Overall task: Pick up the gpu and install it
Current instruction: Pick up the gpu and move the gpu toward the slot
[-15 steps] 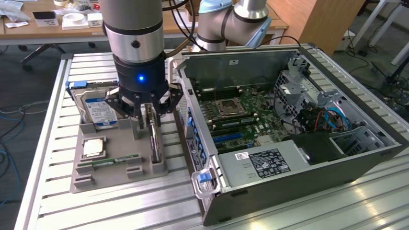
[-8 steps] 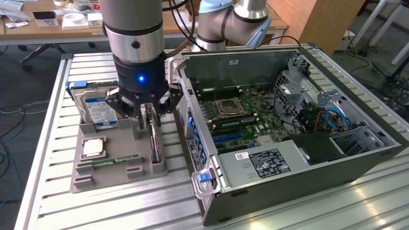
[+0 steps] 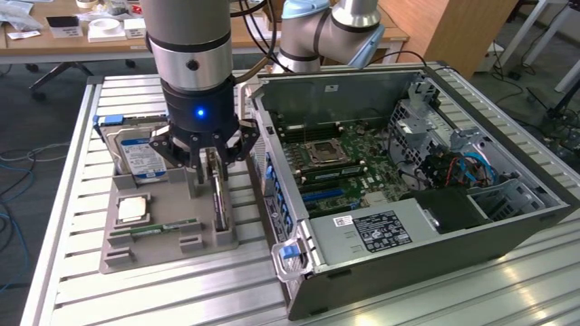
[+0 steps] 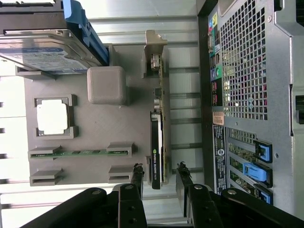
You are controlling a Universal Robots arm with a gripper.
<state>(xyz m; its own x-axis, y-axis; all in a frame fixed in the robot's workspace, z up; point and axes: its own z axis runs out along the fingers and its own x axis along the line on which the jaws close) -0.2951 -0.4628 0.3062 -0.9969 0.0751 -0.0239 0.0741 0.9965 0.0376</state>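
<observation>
The gpu (image 3: 219, 200) stands on edge in a slot of the grey holder tray (image 3: 168, 255), a thin card with a black shroud and a silvery bracket end. In the wrist view the gpu (image 4: 157, 142) runs lengthwise along the tray's edge. My gripper (image 3: 214, 161) hangs straight above it, open. Its two black fingertips (image 4: 137, 173) straddle the near end of the card with a gap on each side, and my gripper (image 4: 160, 172) grips nothing.
On the same tray stand a silver hard drive (image 3: 140, 156) with a blue label, a square processor (image 3: 133, 208) and a green memory stick (image 3: 154, 229). The open computer case (image 3: 507, 224) lies on the exterior view's right, motherboard (image 3: 340, 163) exposed. Everything rests on a slatted aluminium table (image 3: 181, 292).
</observation>
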